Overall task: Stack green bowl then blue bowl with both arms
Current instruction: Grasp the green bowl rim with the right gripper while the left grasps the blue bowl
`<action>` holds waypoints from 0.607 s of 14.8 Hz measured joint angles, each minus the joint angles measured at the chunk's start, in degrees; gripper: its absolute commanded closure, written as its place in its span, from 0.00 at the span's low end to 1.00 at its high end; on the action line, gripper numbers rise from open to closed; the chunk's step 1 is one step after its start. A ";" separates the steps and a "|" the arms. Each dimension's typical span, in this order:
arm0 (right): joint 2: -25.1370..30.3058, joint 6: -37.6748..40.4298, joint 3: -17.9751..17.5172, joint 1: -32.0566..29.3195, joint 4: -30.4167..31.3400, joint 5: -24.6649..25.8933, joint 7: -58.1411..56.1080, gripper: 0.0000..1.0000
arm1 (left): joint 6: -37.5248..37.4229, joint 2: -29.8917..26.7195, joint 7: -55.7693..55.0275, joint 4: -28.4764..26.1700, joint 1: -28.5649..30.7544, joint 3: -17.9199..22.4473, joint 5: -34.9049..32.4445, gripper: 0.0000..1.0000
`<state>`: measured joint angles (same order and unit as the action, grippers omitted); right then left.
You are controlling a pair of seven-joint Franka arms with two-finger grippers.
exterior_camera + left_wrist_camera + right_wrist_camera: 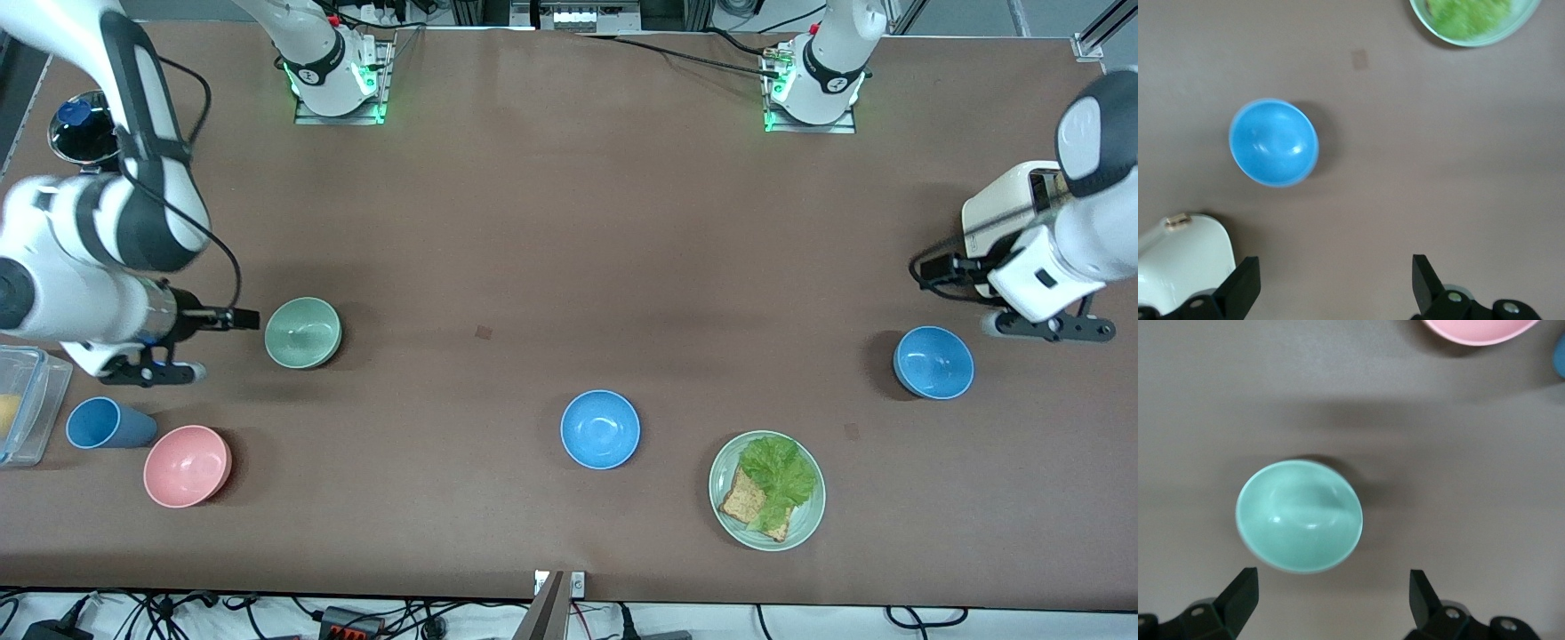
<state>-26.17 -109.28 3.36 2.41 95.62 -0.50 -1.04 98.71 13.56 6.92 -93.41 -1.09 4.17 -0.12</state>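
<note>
My right pincer [1328,603] hangs spread beside the green bowl [1299,515] (mid-left in the front view), my left pincer [1331,287] spread near the blue bowl [1273,142], both still moving high above the table.

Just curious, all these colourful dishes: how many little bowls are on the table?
4: a green bowl and a pink bowl toward the right arm's end, one blue bowl mid-table, another blue bowl toward the left arm's end.

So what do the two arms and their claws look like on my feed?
Both arms are bulky white shells with black joint bands and black cables along them; their bases glow green. The left claw and right claw each have two black wedge-shaped fingers on a black bar with silver screws.
</note>
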 measured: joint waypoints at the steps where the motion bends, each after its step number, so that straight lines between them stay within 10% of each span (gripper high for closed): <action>1: -1.25 -3.09 0.20 -0.21 1.40 0.00 0.00 0.00 | 2.98 1.84 2.86 0.45 1.65 0.09 0.00 0.00; 4: -2.83 -11.82 0.41 -0.74 7.50 0.00 0.00 0.01 | 11.43 7.90 11.46 0.87 7.23 0.23 0.00 0.00; 7: -2.86 -13.91 0.31 -0.65 10.64 0.00 -0.03 0.55 | 18.21 13.42 15.36 1.27 10.75 0.27 0.00 0.00; 9: -2.89 -13.88 0.28 -0.65 11.21 0.00 -0.04 0.71 | 20.97 16.67 16.10 1.53 12.12 0.22 0.00 0.00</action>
<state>-29.07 -123.16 3.63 1.75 106.84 -0.50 -1.08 119.68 30.23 23.02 -91.88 11.04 4.39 -0.12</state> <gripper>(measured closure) 0.256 0.000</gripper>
